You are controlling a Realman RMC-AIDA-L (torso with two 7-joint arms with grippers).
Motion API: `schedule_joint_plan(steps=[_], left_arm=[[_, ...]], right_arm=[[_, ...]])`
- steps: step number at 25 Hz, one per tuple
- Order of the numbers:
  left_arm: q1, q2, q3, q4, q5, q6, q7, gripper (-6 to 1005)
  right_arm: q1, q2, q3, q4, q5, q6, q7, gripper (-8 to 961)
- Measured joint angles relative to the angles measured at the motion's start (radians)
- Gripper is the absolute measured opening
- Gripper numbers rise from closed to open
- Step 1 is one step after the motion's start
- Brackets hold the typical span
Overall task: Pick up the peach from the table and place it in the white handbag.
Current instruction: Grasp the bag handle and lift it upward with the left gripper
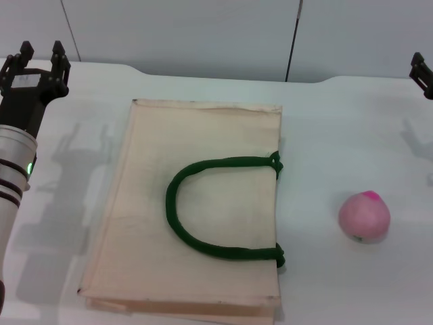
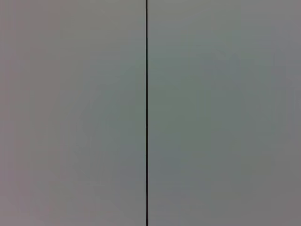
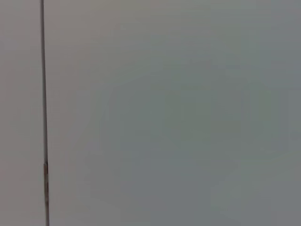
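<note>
The peach (image 1: 365,217), pale pink with a brighter pink tip, lies on the white table (image 1: 338,135) at the right, clear of the bag. The white handbag (image 1: 189,210) lies flat in the middle, its dark-green rope handle (image 1: 203,206) looped on top. My left gripper (image 1: 40,54) is raised at the far left, well away from the bag, its fingers apart and empty. My right gripper (image 1: 421,73) shows only partly at the right edge, far above the peach. Both wrist views show only grey wall panels.
A grey panelled wall (image 1: 203,34) stands behind the table's far edge. Bare tabletop lies between the bag and the peach and around the peach.
</note>
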Motion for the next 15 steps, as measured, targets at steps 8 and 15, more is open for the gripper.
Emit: schedule_joint_plan(steps=[8, 15], left_arm=[[-0.002, 0.001, 0.0, 0.0, 0.002, 0.001, 0.0, 525], [-0.002, 0.002, 0.0, 0.0, 0.002, 0.001, 0.001, 525]], right_arm=[[0.0, -0.001, 0.0, 0.0, 0.0, 0.0, 0.0, 791], [-0.001, -0.002, 0.0, 0.0, 0.0, 0.0, 0.0, 791]])
